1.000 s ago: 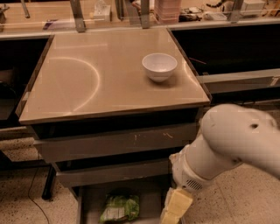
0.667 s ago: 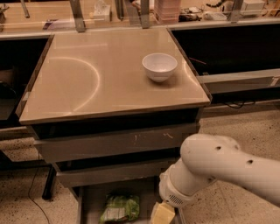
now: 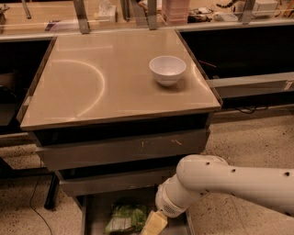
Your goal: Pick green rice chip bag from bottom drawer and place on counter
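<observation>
Camera view: the white arm (image 3: pixel 229 179) angles down from the right edge of the scene, putting the gripper (image 3: pixel 155 223) low over the front of the bottom drawer (image 3: pixel 92 215), just beside the green rice chip bag (image 3: pixel 124 218). The gripper's tip runs off the lower edge, so whether it is released or clenched cannot be told. The bag lies crumpled on the drawer floor, toward the middle, apparently not lifted. The drawer stands pulled out, likely to allow access from above, while the two shallower drawers (image 3: pixel 124 150) above it sit pushed in. Beyond, the counter (image 3: pixel 92 82) awaits the bag, with a white bowl (image 3: pixel 167 69) near the middle of its right side. A cluttered shelf (image 3: pixel 138 11) lines the rear.
</observation>
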Action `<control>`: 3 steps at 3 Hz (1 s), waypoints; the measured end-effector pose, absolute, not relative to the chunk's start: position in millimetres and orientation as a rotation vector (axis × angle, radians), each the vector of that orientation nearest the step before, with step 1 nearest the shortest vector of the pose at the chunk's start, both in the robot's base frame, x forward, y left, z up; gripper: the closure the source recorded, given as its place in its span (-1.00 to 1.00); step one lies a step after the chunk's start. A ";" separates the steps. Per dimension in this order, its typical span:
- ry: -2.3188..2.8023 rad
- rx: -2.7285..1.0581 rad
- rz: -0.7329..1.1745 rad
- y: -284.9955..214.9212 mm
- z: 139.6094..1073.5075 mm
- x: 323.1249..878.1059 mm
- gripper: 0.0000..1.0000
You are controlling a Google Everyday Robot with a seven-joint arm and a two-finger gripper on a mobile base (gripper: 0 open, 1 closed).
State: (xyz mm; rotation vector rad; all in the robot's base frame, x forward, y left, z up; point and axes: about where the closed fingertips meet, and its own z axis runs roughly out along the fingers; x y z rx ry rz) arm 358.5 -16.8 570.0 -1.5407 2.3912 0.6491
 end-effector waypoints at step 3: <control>2.357 -1.447 0.752 5.4 481.4 385.6 -1.00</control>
